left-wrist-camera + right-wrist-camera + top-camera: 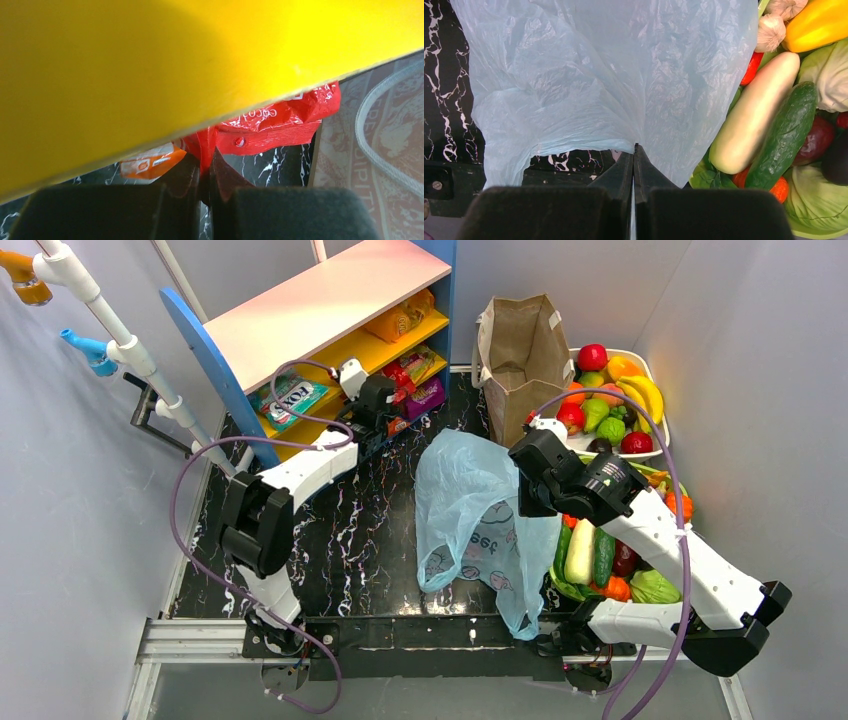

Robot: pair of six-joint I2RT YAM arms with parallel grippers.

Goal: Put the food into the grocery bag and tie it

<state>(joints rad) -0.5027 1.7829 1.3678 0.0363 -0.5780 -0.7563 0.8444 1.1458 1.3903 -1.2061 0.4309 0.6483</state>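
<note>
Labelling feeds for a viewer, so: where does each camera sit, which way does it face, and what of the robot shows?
Top external: above and behind, looking down on the table; both arms show.
Left wrist: on the left arm, facing under the yellow shelf; left claw pinches a red packet.
Right wrist: on the right arm, facing down; right claw pinches the blue bag.
Shared: top and right wrist both show the bag and vegetables.

— What colours do you see?
— Left arm [300, 468] and right arm [672, 540]: white shells, black joints, a purple cable [175, 502] looping off each.
— And the ends?
— Left gripper [206, 161], right gripper [634, 150]: black tapered fingers [619, 175] (matte black blocks behind).
</note>
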